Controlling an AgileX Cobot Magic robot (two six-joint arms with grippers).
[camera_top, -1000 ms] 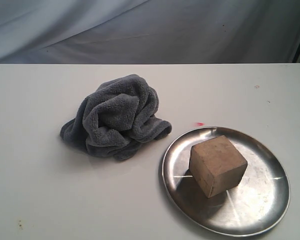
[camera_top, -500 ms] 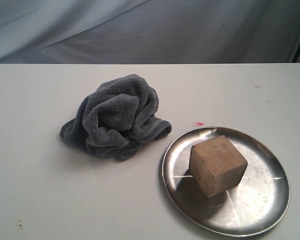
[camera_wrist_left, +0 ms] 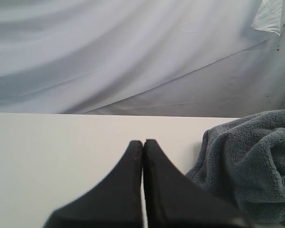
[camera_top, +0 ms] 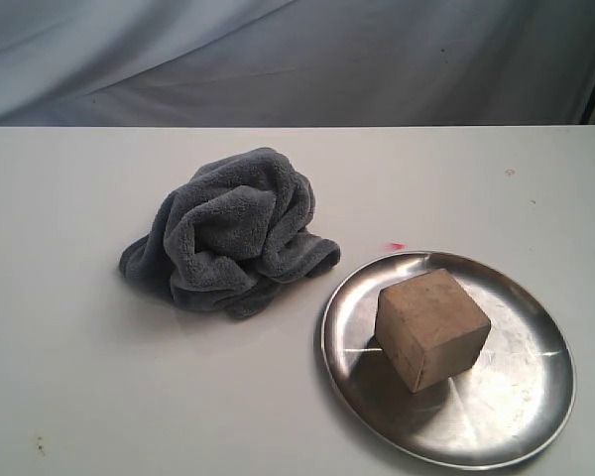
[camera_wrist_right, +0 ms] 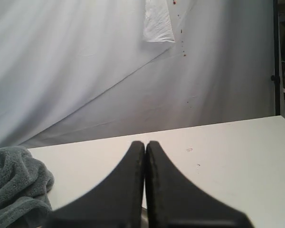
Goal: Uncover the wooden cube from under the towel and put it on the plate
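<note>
The wooden cube point(camera_top: 431, 327) rests uncovered on the shiny silver plate point(camera_top: 526, 416) at the front right of the white table. The dark grey towel point(camera_top: 230, 232) lies bunched in a heap to the plate's left, apart from it. Neither arm shows in the exterior view. My left gripper point(camera_wrist_left: 143, 142) is shut with nothing between its black fingers, and the towel point(camera_wrist_left: 249, 161) lies beside it. My right gripper point(camera_wrist_right: 145, 143) is shut and empty too, with a corner of the towel point(camera_wrist_right: 14, 187) at the edge of its view.
A small red mark point(camera_top: 396, 245) sits on the table point(camera_top: 79, 377) just behind the plate. A grey cloth backdrop point(camera_top: 297, 59) hangs behind the table's far edge.
</note>
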